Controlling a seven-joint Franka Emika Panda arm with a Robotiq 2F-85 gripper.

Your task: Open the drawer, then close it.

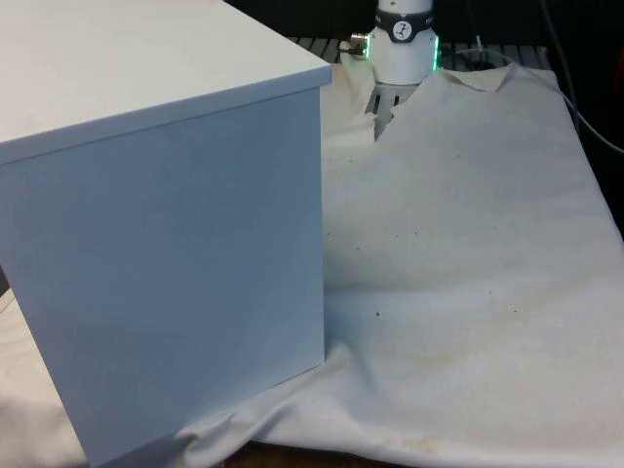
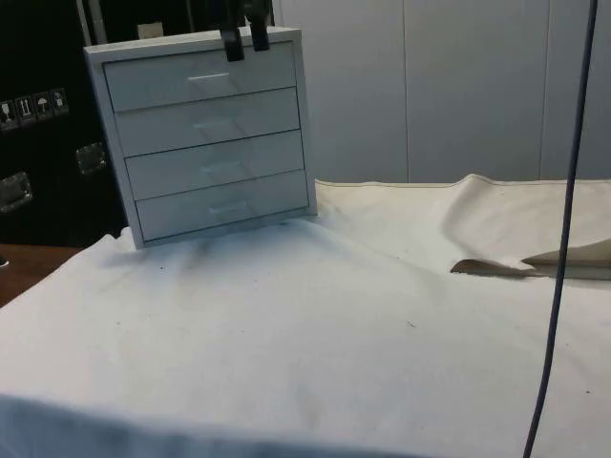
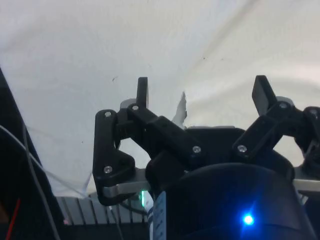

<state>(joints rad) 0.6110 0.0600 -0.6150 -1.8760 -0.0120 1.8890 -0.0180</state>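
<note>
Gripper [image 2: 245, 42] hangs with fingers spread wide, gripping nothing — just above the chest of drawers [image 2: 208, 143], at 12 o'clock of its top drawer [image 2: 200, 78]. All drawers sit shut — chest on the cloth-covered tabletop [image 2: 315, 324].

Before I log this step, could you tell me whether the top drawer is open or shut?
Shut: in the side view the top drawer sits flush with the three below it.
</note>
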